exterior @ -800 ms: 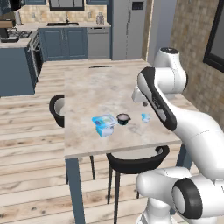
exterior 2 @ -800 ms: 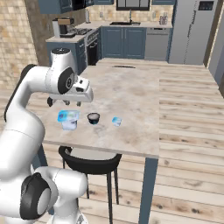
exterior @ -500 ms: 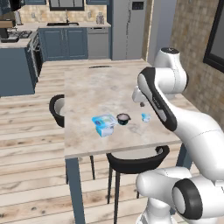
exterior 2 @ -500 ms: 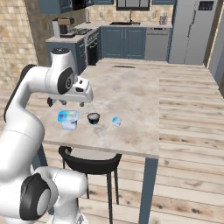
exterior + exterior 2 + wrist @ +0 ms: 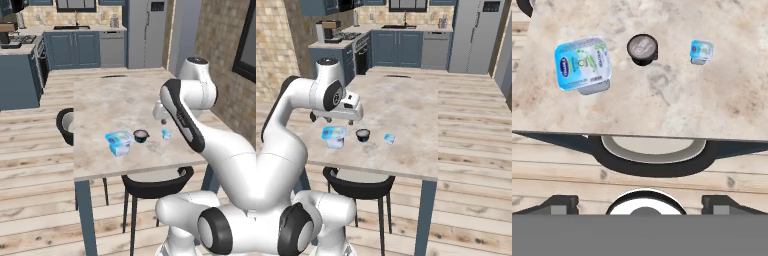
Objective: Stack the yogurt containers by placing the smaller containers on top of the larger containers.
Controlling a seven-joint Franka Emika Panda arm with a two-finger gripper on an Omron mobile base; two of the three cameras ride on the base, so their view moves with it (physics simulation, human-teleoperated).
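Three yogurt containers stand apart in a row near the front edge of the marble table (image 5: 112, 97). The larger one is a flat light-blue rectangular tub (image 5: 119, 141) (image 5: 334, 136) (image 5: 583, 64). Beside it is a small round black cup (image 5: 141, 135) (image 5: 362, 134) (image 5: 642, 48) with a pale grey top. Past that stands a tiny light-blue cup (image 5: 166, 134) (image 5: 389, 138) (image 5: 702, 51). My gripper (image 5: 640, 205) (image 5: 161, 117) hangs above the table over the row. It is open wide, and nothing is between its fingers.
A black chair (image 5: 155, 182) (image 5: 358, 182) (image 5: 652, 155) is tucked under the table's front edge, just below the containers. A second chair (image 5: 64, 122) stands at the table's left side. Blue kitchen cabinets (image 5: 82, 47) line the far wall.
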